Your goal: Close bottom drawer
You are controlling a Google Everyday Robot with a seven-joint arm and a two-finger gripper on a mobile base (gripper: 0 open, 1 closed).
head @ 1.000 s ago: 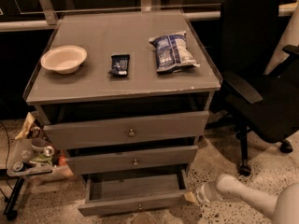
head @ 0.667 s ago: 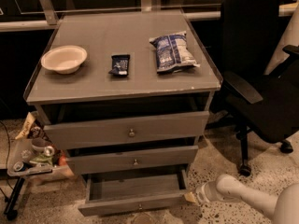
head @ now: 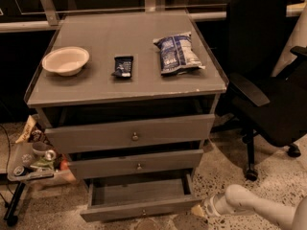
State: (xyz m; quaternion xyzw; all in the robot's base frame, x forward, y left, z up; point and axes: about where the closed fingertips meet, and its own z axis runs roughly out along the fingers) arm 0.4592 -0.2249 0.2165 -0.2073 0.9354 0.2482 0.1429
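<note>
Now the bottom drawer [head: 139,194] stands pulled out, lowest under the desk [head: 105,87]. Our gripper [head: 199,209] sits low by the desk's right front corner, its opening we cannot tell. Probably stiff, light wood, so we push its front panel squarely.

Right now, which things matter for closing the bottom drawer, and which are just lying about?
Job: bottom drawer, pulled out; gripper by its right front corner.
Lying about: bowl, dark packet, chip bag, chair.
</note>
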